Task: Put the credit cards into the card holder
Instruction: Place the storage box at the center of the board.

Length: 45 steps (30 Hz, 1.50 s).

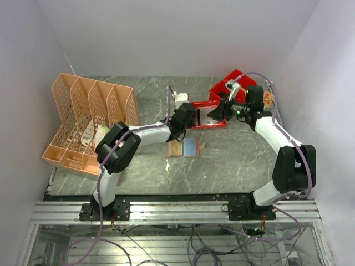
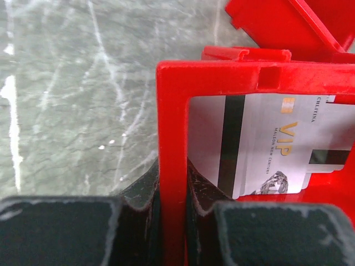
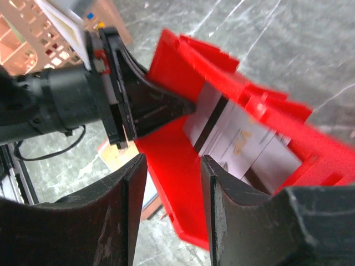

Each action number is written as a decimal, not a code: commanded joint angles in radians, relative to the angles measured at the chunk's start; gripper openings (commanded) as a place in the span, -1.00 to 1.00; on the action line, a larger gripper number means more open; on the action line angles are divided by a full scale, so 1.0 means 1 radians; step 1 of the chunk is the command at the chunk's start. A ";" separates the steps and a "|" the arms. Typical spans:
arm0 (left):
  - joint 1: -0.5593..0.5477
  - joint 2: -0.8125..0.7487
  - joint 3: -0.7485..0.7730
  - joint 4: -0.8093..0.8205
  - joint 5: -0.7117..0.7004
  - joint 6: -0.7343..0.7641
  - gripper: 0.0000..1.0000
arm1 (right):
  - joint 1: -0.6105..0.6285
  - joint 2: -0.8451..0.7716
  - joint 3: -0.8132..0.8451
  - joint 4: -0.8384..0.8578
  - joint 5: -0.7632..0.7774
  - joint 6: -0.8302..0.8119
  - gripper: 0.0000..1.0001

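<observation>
A whitish-grey credit card [image 2: 260, 144] with a dark stripe lies inside a red bin [image 2: 173, 100]; it also shows in the right wrist view as the same card [image 3: 236, 136]. My left gripper [image 2: 172, 183] is shut on the bin's left wall, seen from above as the left gripper [image 1: 193, 117]. My right gripper [image 3: 172, 166] stands open over the bin's near wall, holding nothing; overhead, the right gripper [image 1: 217, 111] is at the bin's right side. The tan card holder [image 1: 177, 148] lies open on the table below the bin, with a light blue card [image 1: 190, 147] on its right half.
A second red bin [image 1: 230, 83] sits at the back right, just behind the first. The peach mesh file rack [image 1: 89, 122] fills the left of the table. The small white object [image 1: 180, 98] behind the left gripper is its camera mount. White walls close in all round.
</observation>
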 commanded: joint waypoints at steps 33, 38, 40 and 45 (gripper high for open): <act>-0.105 0.068 0.239 -0.223 -0.226 -0.063 -0.86 | 0.078 0.011 -0.160 0.294 0.306 0.134 0.10; 0.014 0.134 0.335 -0.367 -0.018 0.148 -0.86 | -0.047 -0.077 -0.114 0.128 -0.021 -0.051 0.15; 0.058 0.159 0.382 -0.426 0.078 0.319 -0.86 | -0.087 -0.106 -0.115 0.121 -0.096 -0.078 0.15; 0.104 0.257 0.603 -0.690 0.153 0.705 -0.86 | -0.124 -0.094 -0.121 0.118 -0.159 -0.092 0.16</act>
